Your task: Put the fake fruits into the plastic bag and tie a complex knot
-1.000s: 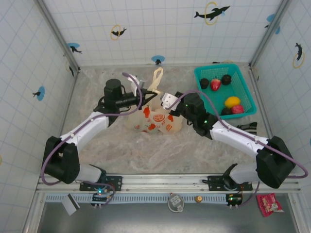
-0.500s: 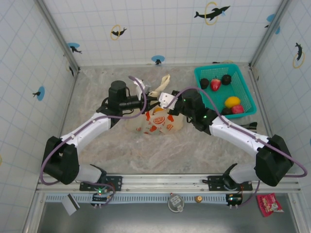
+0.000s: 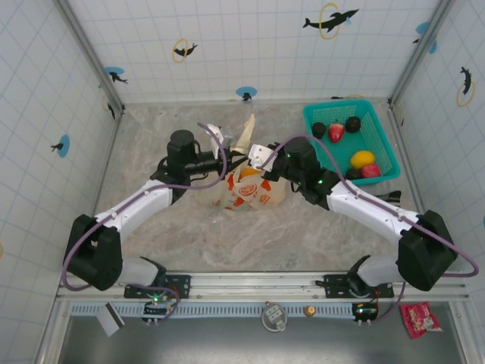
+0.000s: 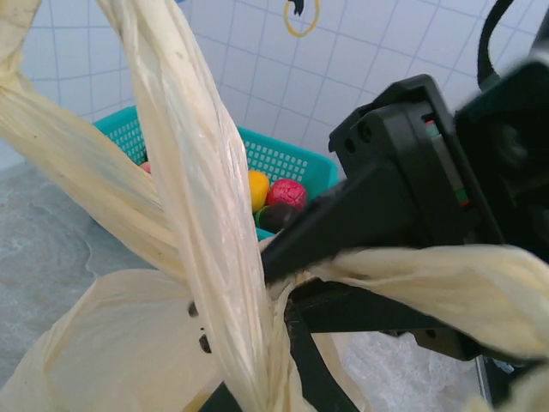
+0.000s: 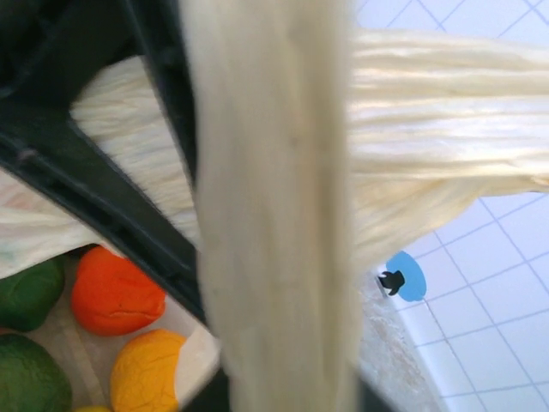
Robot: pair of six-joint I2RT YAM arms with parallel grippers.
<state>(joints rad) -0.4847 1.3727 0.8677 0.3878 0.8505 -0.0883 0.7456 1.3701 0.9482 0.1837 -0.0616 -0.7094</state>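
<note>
**Supervisor:** What has altered at the bag?

**Inspector:** Both arms have closed in at the centre of the overhead view. The left gripper (image 3: 229,158) and right gripper (image 3: 256,157) now sit just beside each other over the mouth of the plastic bag (image 3: 250,193). A second ago they stood further apart. The far handle (image 3: 246,130), then an open loop, is now drawn into a narrow strand slanting towards the upper middle of the frame.

**Supervisor:** Gripper states?

**Inspector:** The left is closed. In the left wrist view a twisted handle strand (image 4: 197,197) runs down into it, so I judge it clamped on the bag. For the right, a strand passes between its fingers (image 4: 343,215) in that same view. Whether they pinch it or have let go, I cannot tell.

**Supervisor:** Contents?

**Inspector:** An orange fruit (image 5: 116,292), a yellow-orange one and green ones lie inside the bag, at the lower left of the right wrist view. Several fake fruits (image 3: 364,159) sit in the teal basket (image 3: 311,125) at the upper right of the overhead view, well apart from the bag.

**Supervisor:** Meaning?

**Inspector:** The handles are crossed, so I judge tying under way, with no finished knot yet. Loading looks incomplete.
</note>
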